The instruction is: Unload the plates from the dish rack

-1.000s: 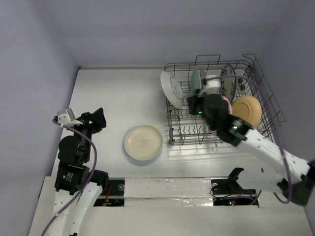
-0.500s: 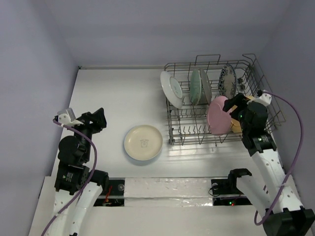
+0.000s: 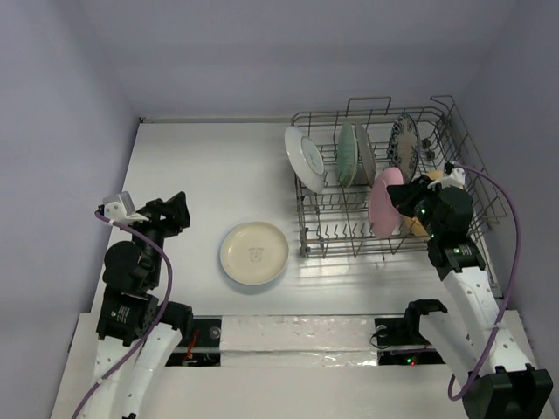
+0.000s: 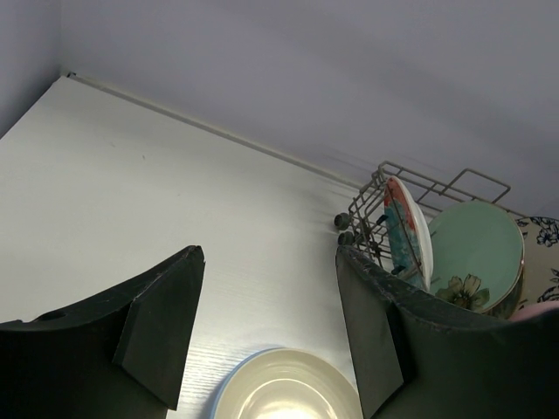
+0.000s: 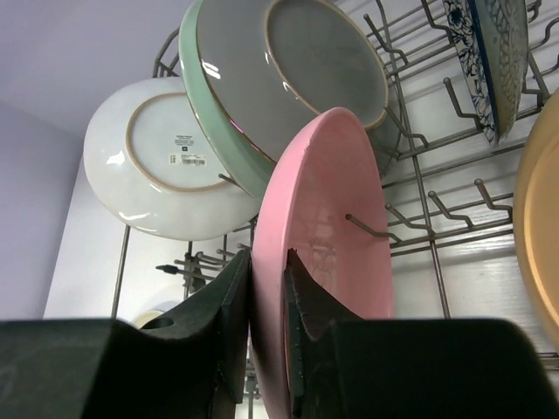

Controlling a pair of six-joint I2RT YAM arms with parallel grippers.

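Note:
The grey wire dish rack (image 3: 323, 113) stands at the back right. A pink plate (image 3: 383, 202) stands on edge in its front row. My right gripper (image 3: 407, 204) is shut on the pink plate's rim (image 5: 341, 227), one finger (image 5: 234, 297) on each face. Behind it stand a white plate (image 5: 166, 166), a mint green plate (image 5: 288, 70) and a patterned plate (image 5: 493, 44). A yellow-orange plate (image 5: 537, 236) is at the right. A cream plate (image 3: 253, 253) lies flat on the table. My left gripper (image 3: 166, 214) is open and empty, over the table's left side.
In the left wrist view the cream plate (image 4: 288, 393) lies below my open left gripper (image 4: 269, 288), with the rack's corner (image 4: 367, 205), a red-and-teal floral plate (image 4: 406, 223) and the mint plate (image 4: 476, 257) beyond. Grey walls close in at the back and both sides.
My right arm swung from across the rack to its right side, then moved in and closed on the pink plate's rim. The left arm has not moved.

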